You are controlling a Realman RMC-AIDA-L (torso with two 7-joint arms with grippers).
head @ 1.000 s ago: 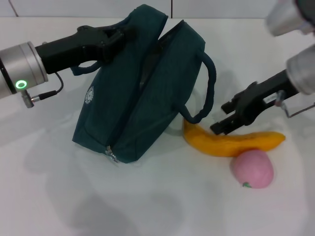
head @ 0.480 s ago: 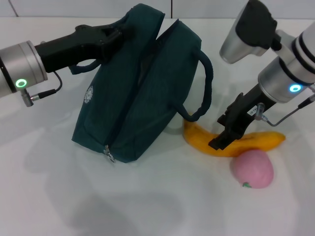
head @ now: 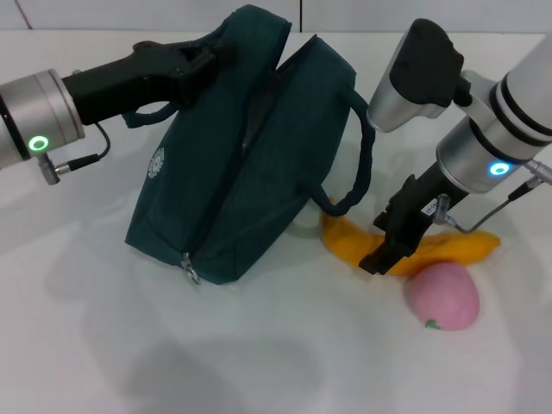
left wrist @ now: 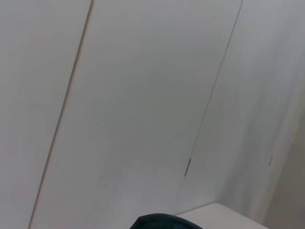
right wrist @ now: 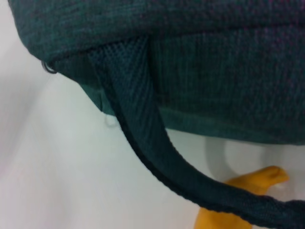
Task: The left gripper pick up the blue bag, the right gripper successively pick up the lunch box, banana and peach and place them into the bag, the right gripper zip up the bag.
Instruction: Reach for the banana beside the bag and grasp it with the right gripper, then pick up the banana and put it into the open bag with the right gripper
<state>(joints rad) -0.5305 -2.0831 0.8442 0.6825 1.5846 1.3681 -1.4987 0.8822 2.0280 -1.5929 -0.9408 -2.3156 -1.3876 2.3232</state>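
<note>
Moved: right gripper (head: 385,250) now lower on banana (head: 453,248) — fingers still open.
Held: blue bag (head: 246,177) — left gripper (head: 205,60) clamped on top.
Waiting: peach (head: 442,296), toward table's near right corner.

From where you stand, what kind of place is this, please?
Probably a lab or test bench, not a kitchen: a bare white table against plain white wall panels, holding only a blue bag, a banana and a peach.
</note>
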